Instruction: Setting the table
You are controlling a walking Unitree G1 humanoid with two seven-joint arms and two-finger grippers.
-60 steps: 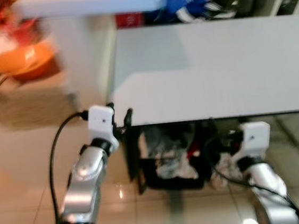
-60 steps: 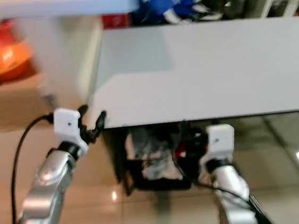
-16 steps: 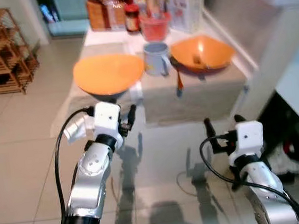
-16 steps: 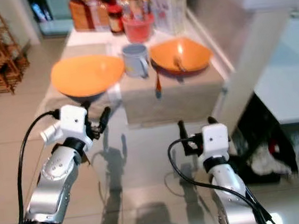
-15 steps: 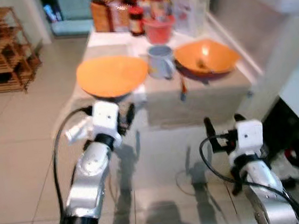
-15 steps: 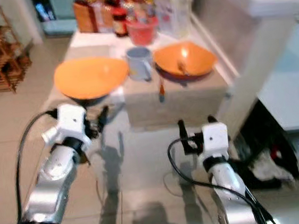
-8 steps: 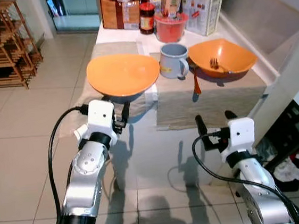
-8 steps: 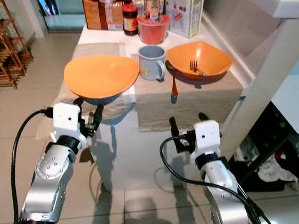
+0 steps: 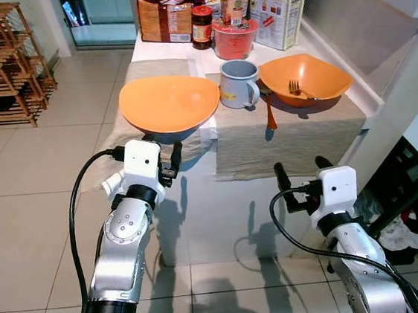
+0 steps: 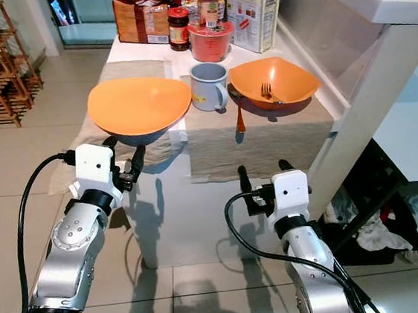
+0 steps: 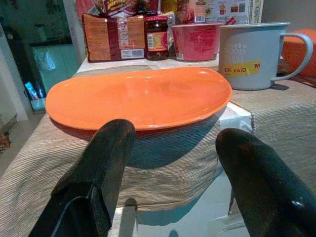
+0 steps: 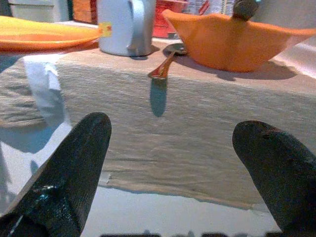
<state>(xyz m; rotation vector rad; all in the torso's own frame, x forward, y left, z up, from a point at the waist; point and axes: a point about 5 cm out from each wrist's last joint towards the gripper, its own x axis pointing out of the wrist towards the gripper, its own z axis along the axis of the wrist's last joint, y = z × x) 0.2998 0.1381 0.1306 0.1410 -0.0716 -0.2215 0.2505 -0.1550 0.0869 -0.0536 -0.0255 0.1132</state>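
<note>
Since half a second ago my view is settling a little closer to the table (image 9: pixel 194 225), with the dishes themselves sitting where they were. I am holding the left gripper (image 9: pixel 160 150) just short of the table's near edge, its fingers spread apart and empty, and the orange plate (image 9: pixel 169 102) is lying straight ahead of it on the placemat (image 9: pixel 297 136), its long axis running across my reach. The right gripper (image 9: pixel 299 175), fingers also parted and empty, is hanging lower and nearer the orange bowl (image 9: pixel 305 79) holding the fork (image 9: pixel 294 87), with the grey mug (image 9: pixel 239 83) and spoon (image 9: pixel 269 111) between. I judge the left arm nearer the plate.
</note>
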